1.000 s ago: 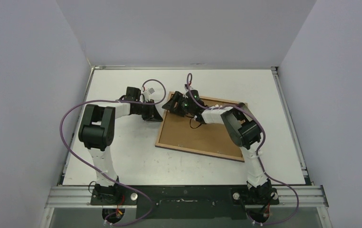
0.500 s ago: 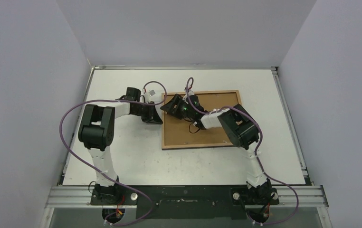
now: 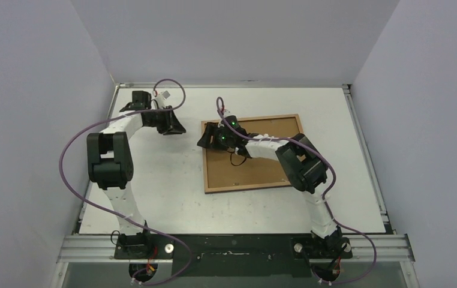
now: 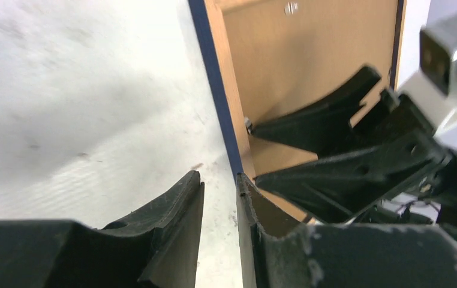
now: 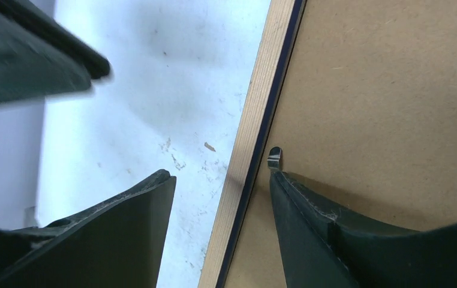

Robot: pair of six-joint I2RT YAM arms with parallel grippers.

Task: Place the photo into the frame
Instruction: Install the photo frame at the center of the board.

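Looking down on a white table (image 3: 154,192), carrying everything else. Toward 3 o'clock from its middle, find the frame (image 3: 256,171) lying flat with the wood-brown back up, a thin navy line showing along its edge in the wrist views.

Next in size, note the right arm (image 3: 301,165) reaching over the brown back toward 10 o'clock, and the left arm (image 3: 109,159) stretched toward the table's far side at 11 o'clock.

At the frame's 9 o'clock edge, close to the far corner, see the right gripper (image 3: 207,139) with fingers (image 5: 124,228) spread wide and straddling that edge, one over bare table and the other over the brown back, pinching nothing.

At 10 o'clock from the frame and well apart from it, see the left gripper (image 3: 175,127) with fingers (image 4: 172,222) parted by only a narrow slit, nothing between them.

Last, spot a small metal tab (image 5: 274,157) on the brown back just inside the edge, right at the tip of one right finger. Cannot tell whether touching.
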